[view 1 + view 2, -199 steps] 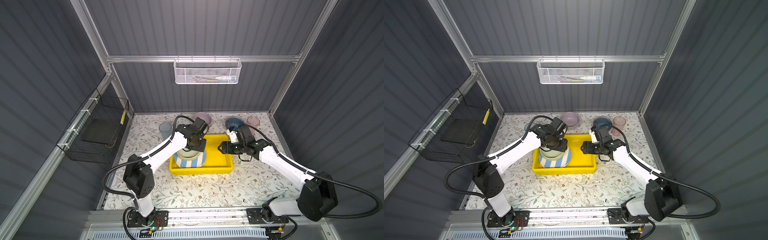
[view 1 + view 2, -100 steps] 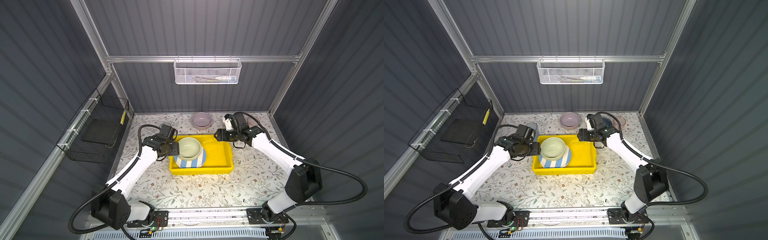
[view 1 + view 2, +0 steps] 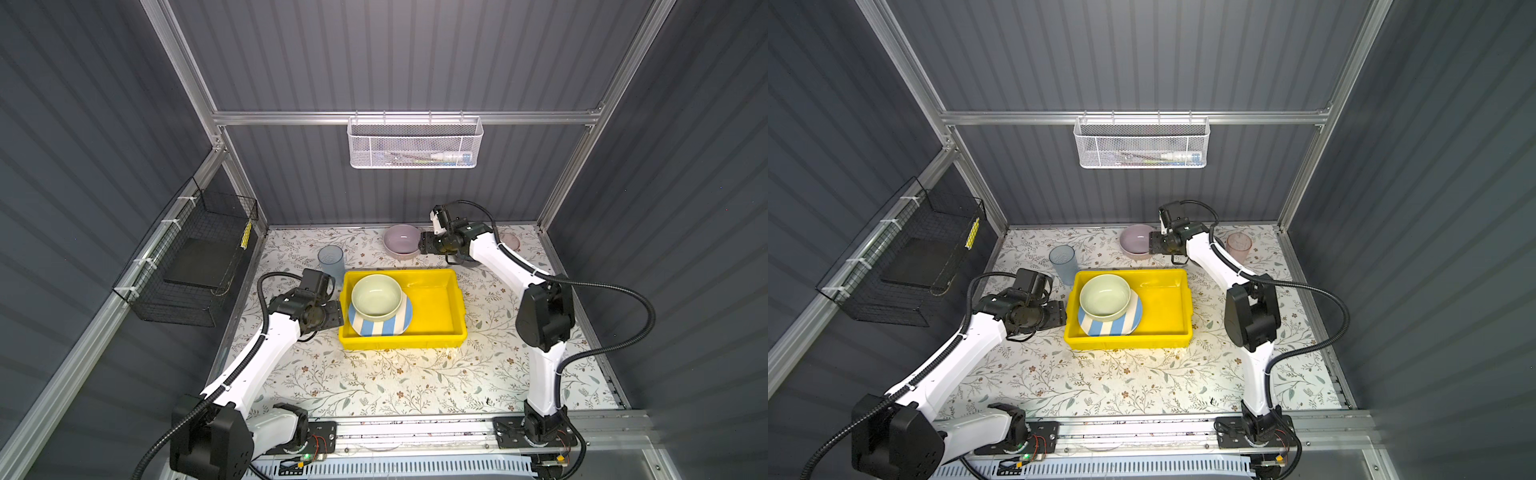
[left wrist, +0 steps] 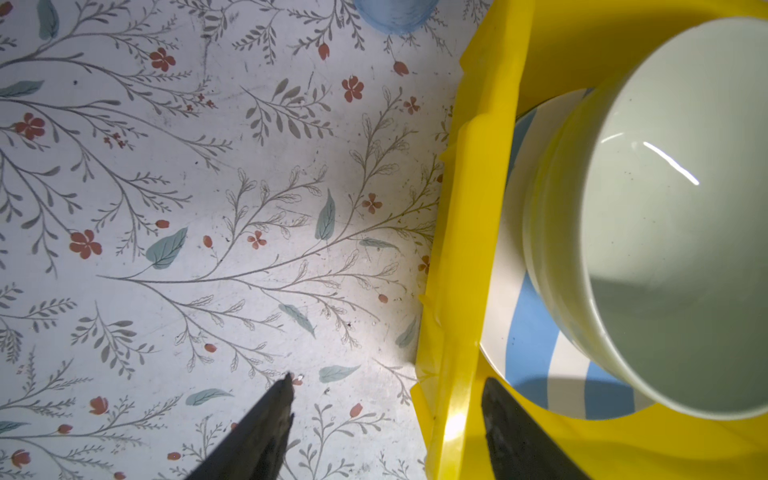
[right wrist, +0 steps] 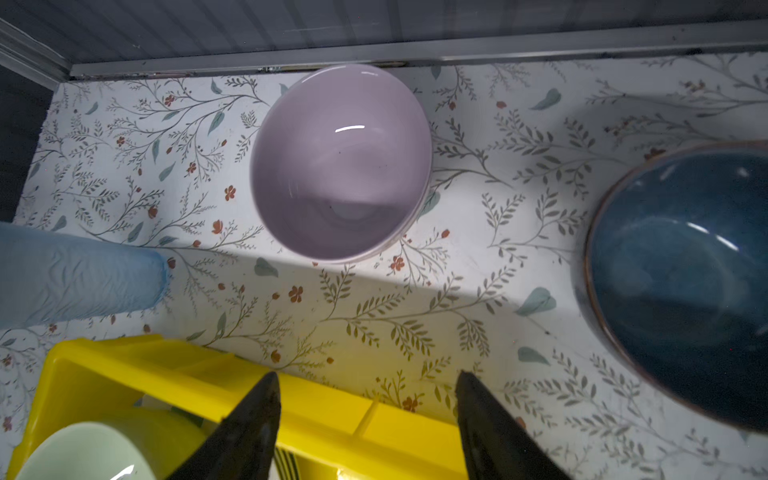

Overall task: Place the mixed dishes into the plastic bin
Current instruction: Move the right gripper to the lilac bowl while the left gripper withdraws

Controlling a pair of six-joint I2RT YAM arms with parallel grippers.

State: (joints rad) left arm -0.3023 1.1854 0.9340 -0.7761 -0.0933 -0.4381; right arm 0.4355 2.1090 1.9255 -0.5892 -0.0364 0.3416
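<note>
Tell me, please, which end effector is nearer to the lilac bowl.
Right. The right end effector hovers just beside the lilac bowl at the back; the left end effector is far off, at the yellow bin's left wall.

In a top view the yellow bin (image 3: 434, 307) is bare in its right half. The pale green bowl (image 3: 376, 296) on the striped plate (image 3: 380, 328) fills its left. The blue tumbler (image 3: 331, 259) stands near its upper-left corner.

White mesh basket (image 3: 415, 143) on back rail, black wire basket (image 3: 195, 266) on side wall, floral tabletop (image 3: 415, 374)
</note>
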